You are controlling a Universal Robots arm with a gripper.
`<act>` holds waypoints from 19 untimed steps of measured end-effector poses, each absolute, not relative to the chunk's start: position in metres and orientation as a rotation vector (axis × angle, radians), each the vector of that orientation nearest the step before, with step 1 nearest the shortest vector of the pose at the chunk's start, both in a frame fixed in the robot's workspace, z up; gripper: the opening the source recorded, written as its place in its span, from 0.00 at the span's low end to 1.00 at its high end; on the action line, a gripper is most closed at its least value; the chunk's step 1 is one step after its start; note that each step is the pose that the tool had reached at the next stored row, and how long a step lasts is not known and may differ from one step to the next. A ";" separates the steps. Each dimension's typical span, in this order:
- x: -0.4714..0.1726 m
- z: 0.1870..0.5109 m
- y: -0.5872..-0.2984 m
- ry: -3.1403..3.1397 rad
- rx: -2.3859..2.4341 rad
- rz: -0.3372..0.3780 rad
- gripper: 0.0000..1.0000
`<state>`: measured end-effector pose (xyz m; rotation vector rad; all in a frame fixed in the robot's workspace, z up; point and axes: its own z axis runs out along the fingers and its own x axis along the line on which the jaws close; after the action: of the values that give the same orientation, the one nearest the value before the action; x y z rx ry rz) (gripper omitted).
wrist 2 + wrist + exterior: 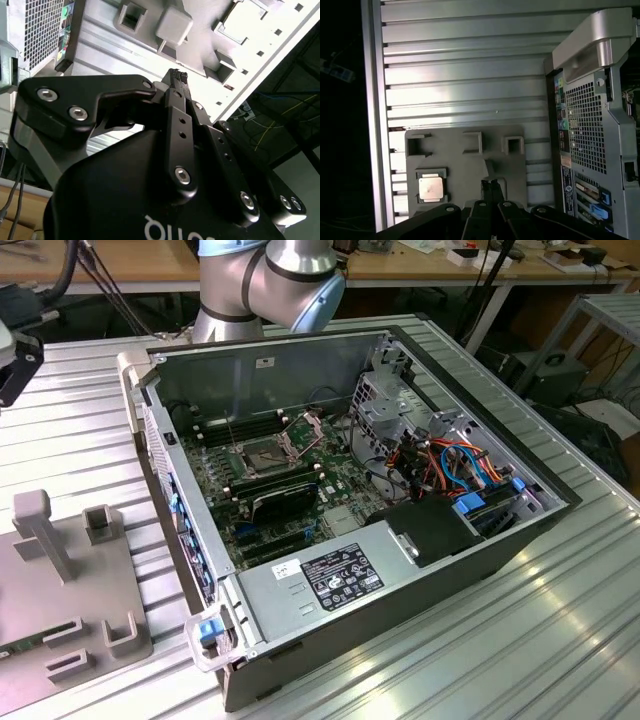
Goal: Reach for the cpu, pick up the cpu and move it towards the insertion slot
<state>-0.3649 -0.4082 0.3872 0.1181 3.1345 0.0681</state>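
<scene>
Over the ribbed table (470, 60), beside the open computer case (250, 365), hangs near the grey tray (465, 165). Well apart from the insertion slot (262, 452) inside it. Holds nothing, with the gripper (490, 184) pinched narrow. Not yet over the cpu (430, 189), seated in a tray pocket. Could scrape or tip it from the pocket if lowered so closed.

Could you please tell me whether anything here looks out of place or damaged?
Nothing stands out. The cpu lies flat in its recess on the grey holder plate, and the insertion slot in the open computer case has its bracket raised, with no visible damage.
</scene>
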 end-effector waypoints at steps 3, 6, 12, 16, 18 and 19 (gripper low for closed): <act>-0.370 0.387 -0.413 3.135 0.117 0.068 0.11; -0.377 0.385 -0.419 3.135 0.115 0.068 0.11; -0.415 0.381 -0.426 3.135 0.115 0.068 0.11; -0.436 0.379 -0.426 3.135 0.115 0.068 0.11; -0.448 0.378 -0.426 3.135 0.115 0.068 0.11; -0.454 0.378 -0.426 3.135 0.115 0.068 0.11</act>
<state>-0.4545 -0.4257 0.3777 0.1149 3.1346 0.0683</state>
